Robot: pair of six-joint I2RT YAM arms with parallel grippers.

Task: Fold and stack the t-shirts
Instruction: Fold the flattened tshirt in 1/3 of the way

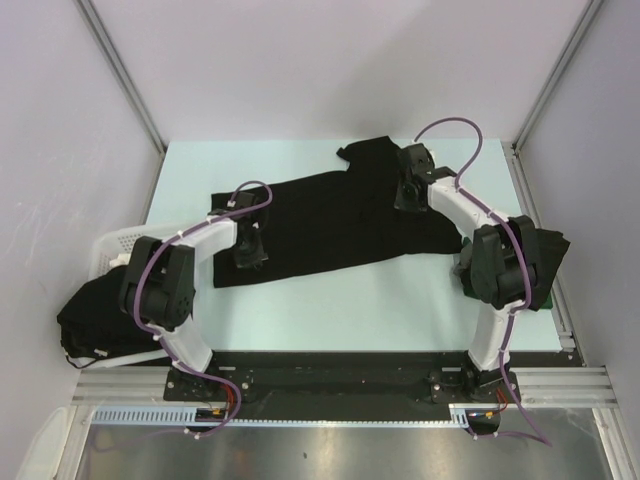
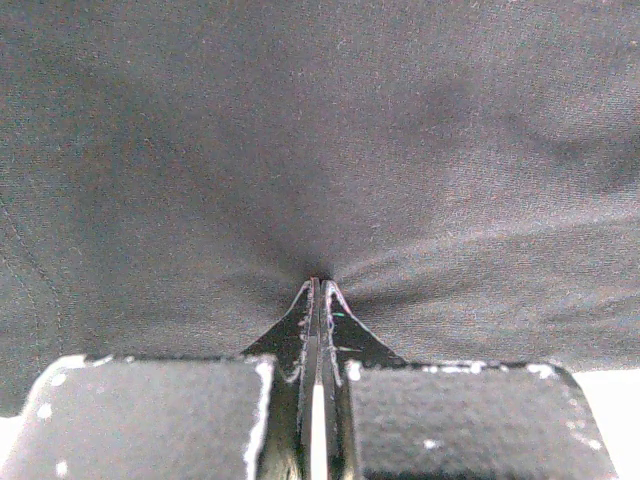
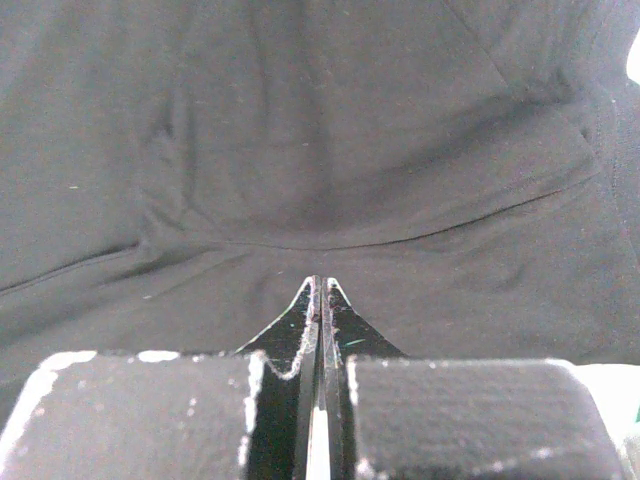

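Note:
A black t-shirt [image 1: 340, 225] lies spread in a long band across the middle of the pale table [image 1: 380, 300]. My left gripper [image 1: 249, 252] is down on its left end. In the left wrist view the gripper [image 2: 320, 284] is shut, and the cloth [image 2: 330, 150] puckers into the tips. My right gripper [image 1: 410, 192] is above the shirt's far right part. In the right wrist view the gripper [image 3: 320, 282] is shut with its tips above the cloth [image 3: 300, 130], just below a hem line. More black shirts [image 1: 95, 315] lie heaped at the left.
A white slotted basket [image 1: 108, 250] stands at the table's left edge, behind the heap of black cloth. A folded black bundle [image 1: 547, 262] lies at the right edge beside the right arm. Grey walls close in the table on three sides.

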